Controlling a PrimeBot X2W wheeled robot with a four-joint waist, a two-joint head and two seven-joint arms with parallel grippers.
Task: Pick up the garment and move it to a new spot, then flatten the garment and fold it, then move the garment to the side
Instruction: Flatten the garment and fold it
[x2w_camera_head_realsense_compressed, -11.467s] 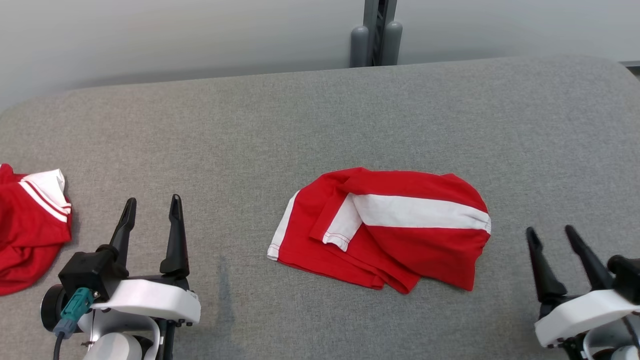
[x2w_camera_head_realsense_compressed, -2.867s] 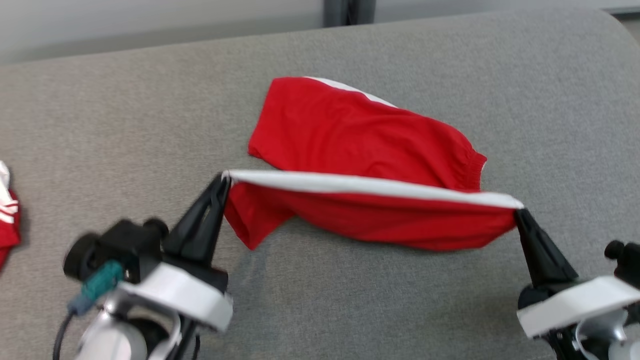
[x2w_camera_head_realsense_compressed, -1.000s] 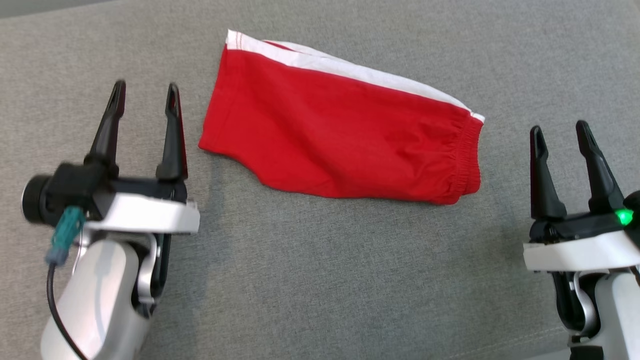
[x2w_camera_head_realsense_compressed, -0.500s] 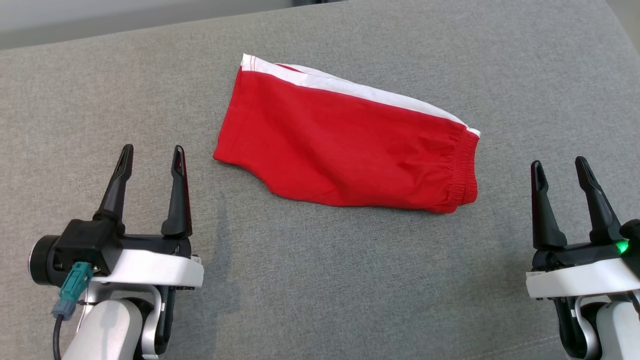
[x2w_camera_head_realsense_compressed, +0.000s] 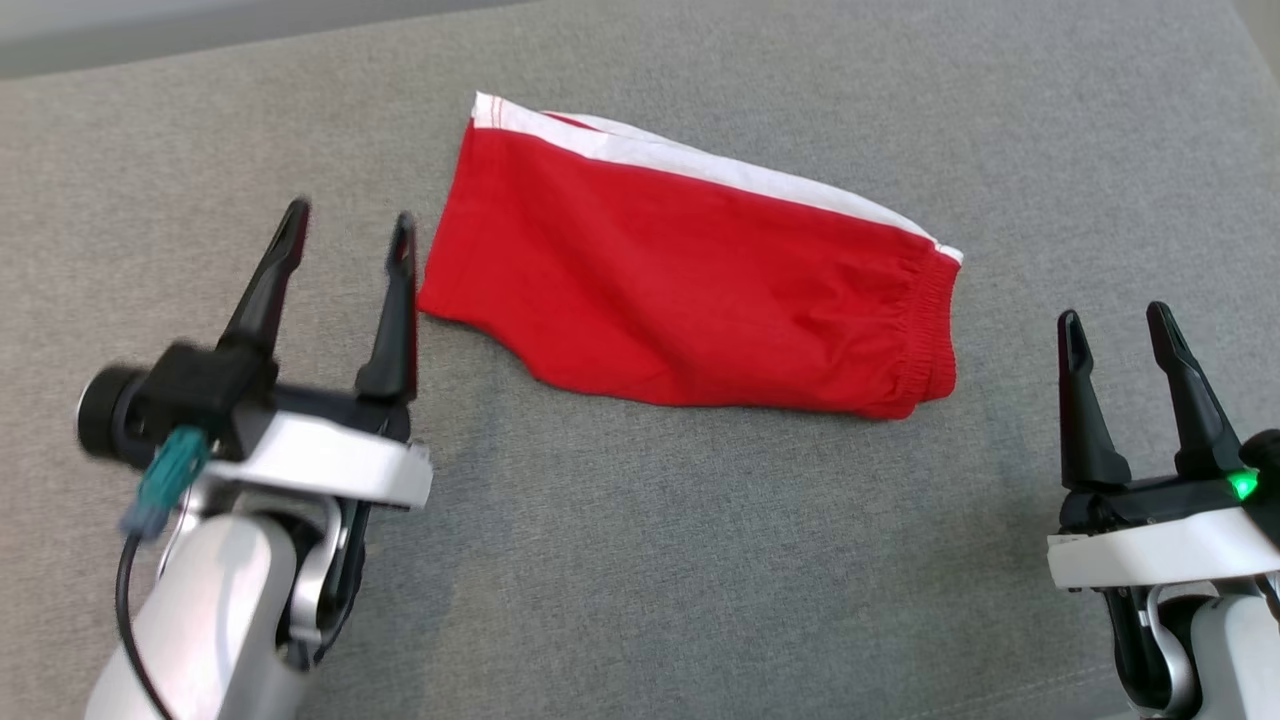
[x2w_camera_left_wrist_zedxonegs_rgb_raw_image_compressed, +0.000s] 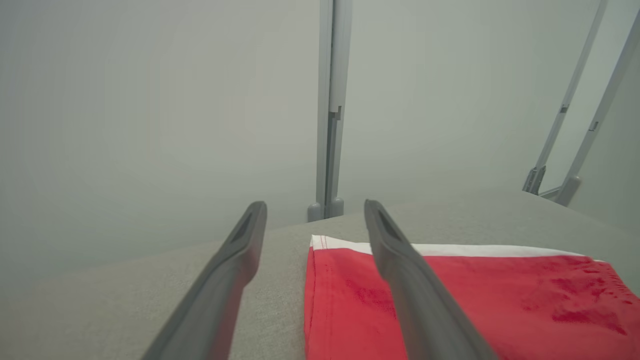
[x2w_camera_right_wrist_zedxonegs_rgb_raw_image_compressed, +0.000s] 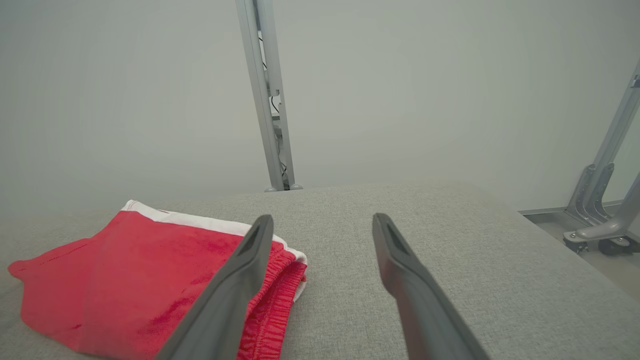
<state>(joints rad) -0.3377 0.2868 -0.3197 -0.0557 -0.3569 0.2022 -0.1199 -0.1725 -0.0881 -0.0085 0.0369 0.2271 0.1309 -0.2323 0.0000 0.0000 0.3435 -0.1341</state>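
The garment (x2w_camera_head_realsense_compressed: 690, 290) is a pair of red shorts with a white side stripe, folded in half and lying flat on the grey padded table (x2w_camera_head_realsense_compressed: 640, 560). Its leg hem points left and its elastic waistband right. My left gripper (x2w_camera_head_realsense_compressed: 350, 215) stands open just left of the hem, with nothing between its fingers. The left wrist view has the garment (x2w_camera_left_wrist_zedxonegs_rgb_raw_image_compressed: 500, 300) under and right of the left gripper (x2w_camera_left_wrist_zedxonegs_rgb_raw_image_compressed: 315, 207). My right gripper (x2w_camera_head_realsense_compressed: 1115, 318) is open and empty, right of the waistband. In the right wrist view the garment (x2w_camera_right_wrist_zedxonegs_rgb_raw_image_compressed: 130, 285) lies left of the right gripper (x2w_camera_right_wrist_zedxonegs_rgb_raw_image_compressed: 322, 220).
A grey metal post (x2w_camera_left_wrist_zedxonegs_rgb_raw_image_compressed: 331, 110) rises behind the table's far edge against a pale wall. Metal frame legs (x2w_camera_right_wrist_zedxonegs_rgb_raw_image_compressed: 600, 200) stand on the floor past the table's right end. Bare grey table lies in front of the garment.
My left gripper has moved forward and right, closer to the garment's hem. The right gripper has stayed where it was. The garment has not moved; the view shifted slightly.
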